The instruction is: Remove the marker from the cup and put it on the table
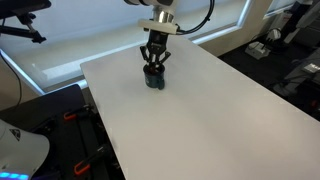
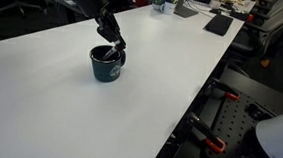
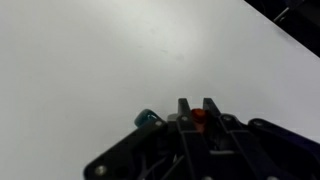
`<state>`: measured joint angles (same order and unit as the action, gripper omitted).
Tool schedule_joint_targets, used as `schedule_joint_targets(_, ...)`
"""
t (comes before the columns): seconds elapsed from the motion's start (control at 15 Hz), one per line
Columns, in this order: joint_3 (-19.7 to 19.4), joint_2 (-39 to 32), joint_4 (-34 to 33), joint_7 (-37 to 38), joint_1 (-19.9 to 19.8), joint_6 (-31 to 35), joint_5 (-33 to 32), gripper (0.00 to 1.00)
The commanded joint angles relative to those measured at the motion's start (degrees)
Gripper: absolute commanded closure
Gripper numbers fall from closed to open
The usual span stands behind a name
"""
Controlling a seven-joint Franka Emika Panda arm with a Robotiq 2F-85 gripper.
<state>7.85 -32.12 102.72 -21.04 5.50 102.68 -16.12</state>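
White matte desk took up nearly all of my wrist view, bare from the 9 o'clock edge across to the middle. Just left of centre and low down was a dark teal sliver that I took for the handle of the cup. Just at its 3 o'clock stood two fingers, with the orange-red end of the marker filling the narrow gap between them. I judged the end effector to be clamped on the marker, though the contact was small in the picture.

In an exterior view the end effector stood right at the mouth of the cup, toward the 11 o'clock part of the desk. I could not see the marker's body there, so I judged the marker was inside the cup with only its top pinched.

My worry was that shallow hold: with so little of the marker between the fingers, it could slip out on the lift and drop back in. A finger looked close to the rim, so a pull that wasn't straight up could lever the marker against the wall and drag or tip the cup. Letting go too high above the desk could also send a thin round marker rolling toward an edge.
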Motion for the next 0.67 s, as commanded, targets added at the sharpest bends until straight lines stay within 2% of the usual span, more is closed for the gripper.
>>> schedule_joint_targets(0.0, -0.7, 4.9, 3.8, 2.1, -0.1, -0.4, 0.6, 0.95)
schedule_joint_targets(0.6, -1.7, 13.1, 8.4, 5.6, 0.1, -2.3, -1.1, 0.95)
